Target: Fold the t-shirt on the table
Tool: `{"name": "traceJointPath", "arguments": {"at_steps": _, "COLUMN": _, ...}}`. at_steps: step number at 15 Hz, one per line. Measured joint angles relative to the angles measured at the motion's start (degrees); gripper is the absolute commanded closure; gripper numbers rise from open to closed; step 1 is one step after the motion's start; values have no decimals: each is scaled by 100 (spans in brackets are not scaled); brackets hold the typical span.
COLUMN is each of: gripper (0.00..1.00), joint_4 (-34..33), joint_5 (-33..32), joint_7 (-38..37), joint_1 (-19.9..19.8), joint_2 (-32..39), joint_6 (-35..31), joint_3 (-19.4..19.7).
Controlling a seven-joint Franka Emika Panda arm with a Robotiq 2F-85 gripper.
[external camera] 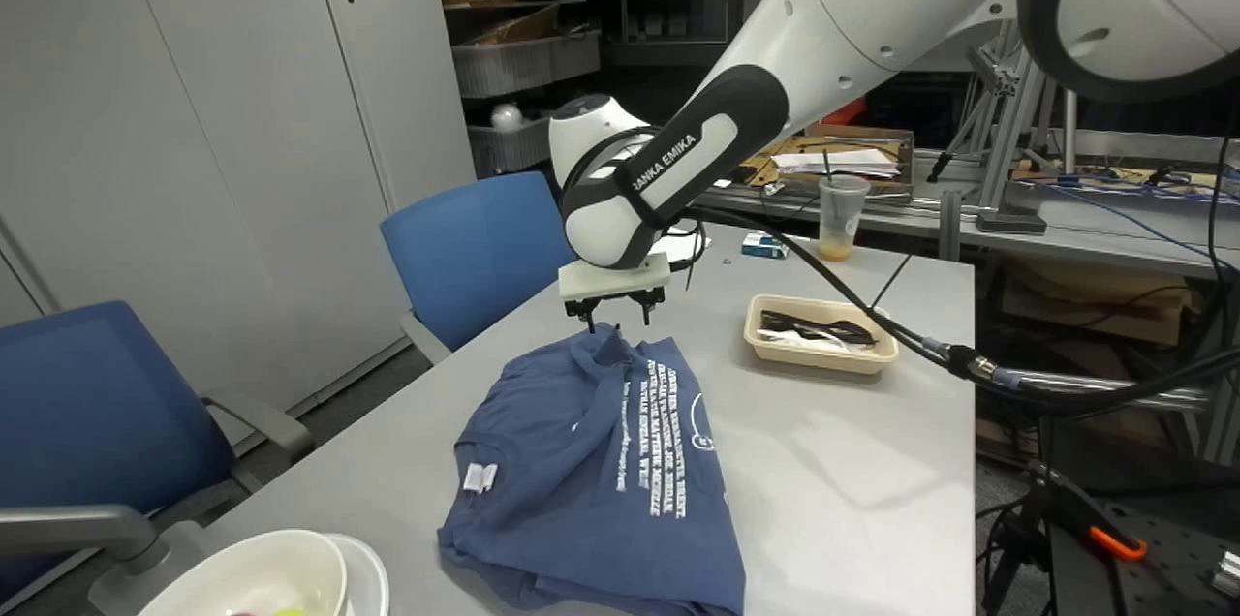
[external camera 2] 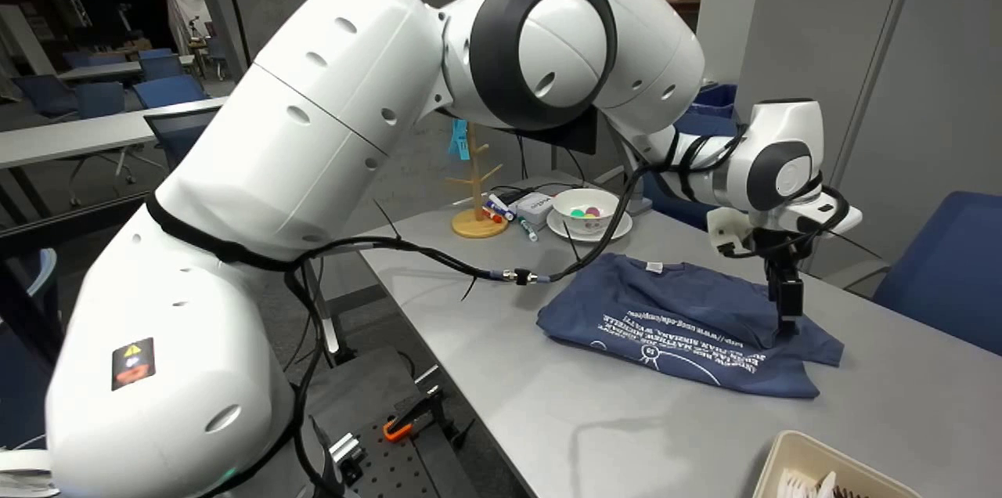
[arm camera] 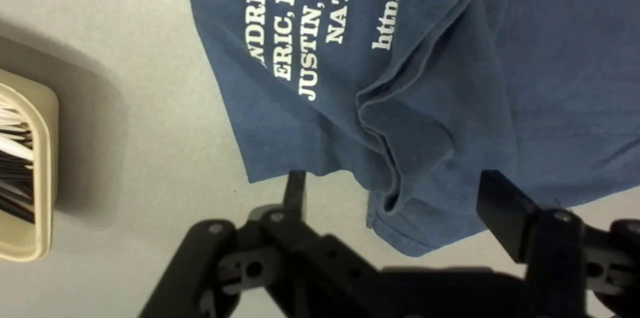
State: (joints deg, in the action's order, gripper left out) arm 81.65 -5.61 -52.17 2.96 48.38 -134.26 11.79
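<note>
Bowl (external camera: 257,572) on plate (external camera: 370,577): leftmost in an exterior view, whose left, right and far I use below; apart from the cloth. Hard ware, so I'd drag nothing that way.
Neck tag (external camera: 480,477): white, on the side toward the left edge of the desk (external camera: 843,461); too slight to lift by, I think.
T-shirt (external camera: 572,500): lies between the desk's left and right edges, well inside both, layers overlapping along its middle. I take it for light, limp cotton: nothing to break, but it should sag from a single grip and may slide over the smooth top if I tug sideways.
Raised ridge (arm camera: 389,155): in the wrist view, a lip of cloth stands up at the end toward the desk's far edge. It's where I'd take hold, since something upstanding can be straddled.
End effector (arm camera: 394,174): above that end, jaws spread wide, the ridge's tip seen between them and nothing pinched; whether it brushes the fabric, I cannot tell. I'd go lower, then close softly but deep enough to catch every layer; a shallow bite could let one slip out.
Lettering (external camera: 659,442): white print, on the side toward the desk's right edge; flat as it lies, I'd expect poor purchase there.
Tray (external camera: 823,361): rightmost, near the desk's right edge, holding what looks like cutlery (external camera: 814,330); apart from the cloth.
</note>
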Motion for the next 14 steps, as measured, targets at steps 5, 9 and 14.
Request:
{"name": "traceJointPath", "arguments": {"at_steps": 5, "gripper": 31, "joint_4": -274, "joint_5": 0, "joint_7": -99, "joint_1": -18, "joint_2": 322, "joint_6": -15, "joint_3": 0}}
{"name": "traceJointPath", "arguments": {"at_steps": 9, "gripper": 72, "joint_4": -538, "joint_5": 0, "joint_7": -103, "joint_1": -70, "joint_2": 590, "joint_6": -164, "joint_3": 10}}
{"name": "traceJointPath", "arguments": {"at_steps": 14, "gripper": 100, "joint_4": -753, "joint_5": 0, "joint_7": -107, "joint_1": -74, "joint_2": 819, "joint_6": -430, "joint_3": 105}}
